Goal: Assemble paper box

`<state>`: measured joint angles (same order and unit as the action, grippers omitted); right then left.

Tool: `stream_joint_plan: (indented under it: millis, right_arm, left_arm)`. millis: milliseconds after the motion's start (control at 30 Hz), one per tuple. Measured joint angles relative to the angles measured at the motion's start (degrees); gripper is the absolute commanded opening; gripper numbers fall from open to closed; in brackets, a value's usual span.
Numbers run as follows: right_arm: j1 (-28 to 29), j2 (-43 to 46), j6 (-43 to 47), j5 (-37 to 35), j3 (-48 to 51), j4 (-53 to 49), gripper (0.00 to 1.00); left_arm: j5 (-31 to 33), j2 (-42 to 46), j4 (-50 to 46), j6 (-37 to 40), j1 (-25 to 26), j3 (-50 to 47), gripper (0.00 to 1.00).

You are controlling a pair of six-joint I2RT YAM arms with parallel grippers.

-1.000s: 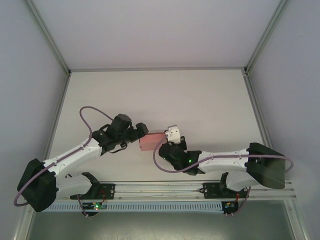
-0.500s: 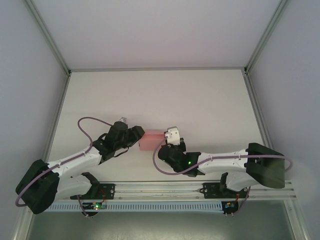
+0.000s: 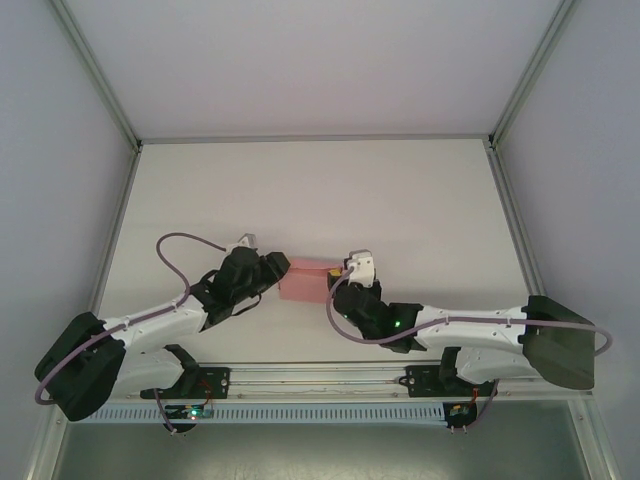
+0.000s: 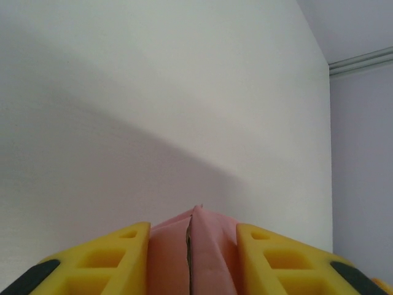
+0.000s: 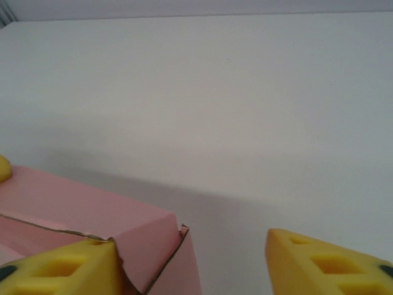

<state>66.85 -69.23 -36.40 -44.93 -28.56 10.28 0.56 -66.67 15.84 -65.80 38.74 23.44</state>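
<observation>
The paper box (image 3: 304,283) is a small pink card box held up above the white table between the two arms. My left gripper (image 3: 279,272) is shut on its left end. In the left wrist view the box (image 4: 212,246) sits squeezed between the yellow fingers (image 4: 110,261), a seam running down its middle. My right gripper (image 3: 346,271) stands open at the box's right end. In the right wrist view the box's corner (image 5: 116,212) lies against the left finger (image 5: 67,267), and the right finger (image 5: 319,261) is well apart from it.
The white table (image 3: 400,200) stretches away beyond the box, bounded by metal frame rails (image 3: 310,138) at the back and sides. The arm bases sit on a rail (image 3: 320,378) at the near edge.
The left gripper has closed onto the box's left end. The right gripper has let go of the box and opened, and its arm has shifted slightly right.
</observation>
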Motion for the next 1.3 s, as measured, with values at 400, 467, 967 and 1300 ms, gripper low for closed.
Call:
stream_joint_plan:
  millis: [400, 467, 967, 1300]
  right_arm:
    - [-2.5, 6.6, -0.8, 10.7, 3.6, -0.5, 0.75]
    - [-3.0, 8.6, -0.7, 13.4, 4.5, -1.2, 0.75]
    - [-5.2, 16.8, 1.0, 21.3, 8.4, -1.1, 0.86]
    - [-6.5, 19.5, 12.9, 38.6, 9.7, -1.9, 0.86]
  left_arm:
    - [9.6, 0.0, 2.7, 3.0, 5.2, -1.4, 0.30]
    - [9.9, 0.0, 2.9, 3.2, 5.8, -1.4, 0.30]
    - [11.1, 0.1, 3.9, 3.9, 8.6, -1.9, 0.28]
    - [11.6, 0.2, 3.9, 5.0, 10.2, -1.8, 0.28]
